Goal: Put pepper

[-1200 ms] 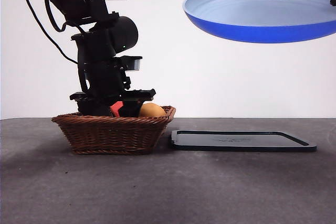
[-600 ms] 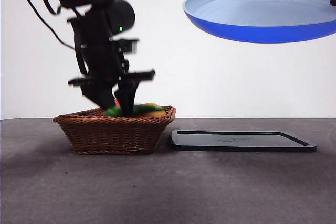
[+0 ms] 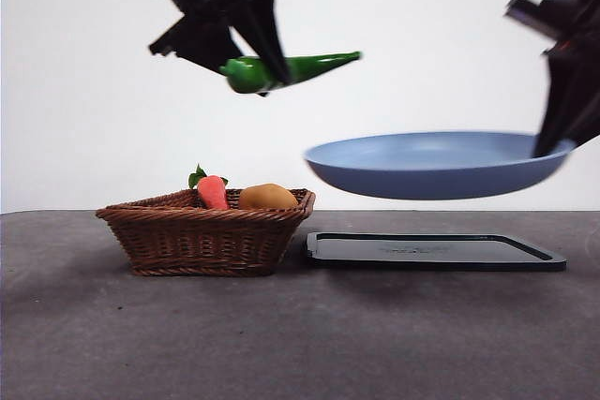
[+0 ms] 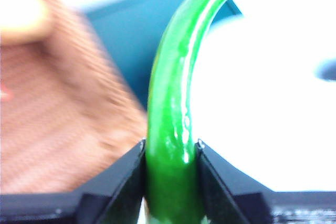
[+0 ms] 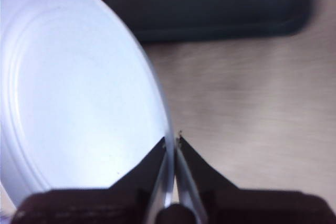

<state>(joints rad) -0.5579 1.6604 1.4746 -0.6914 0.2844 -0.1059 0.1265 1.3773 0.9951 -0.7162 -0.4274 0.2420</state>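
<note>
Your left gripper (image 3: 267, 67) is pinching the pepper (image 3: 300, 68) near its stem end, holding it high above the basket (image 3: 204, 231) with the tapered tip pointing toward the blue plate (image 3: 431, 164). Your right gripper (image 5: 172, 141) is clamping that plate's rim, keeping it in the air over the black tray (image 3: 436, 251). Carry the pepper across until its whole length sits over the dish's middle — then lower it close before letting go, so it's not rolling off the shallow rim.
</note>
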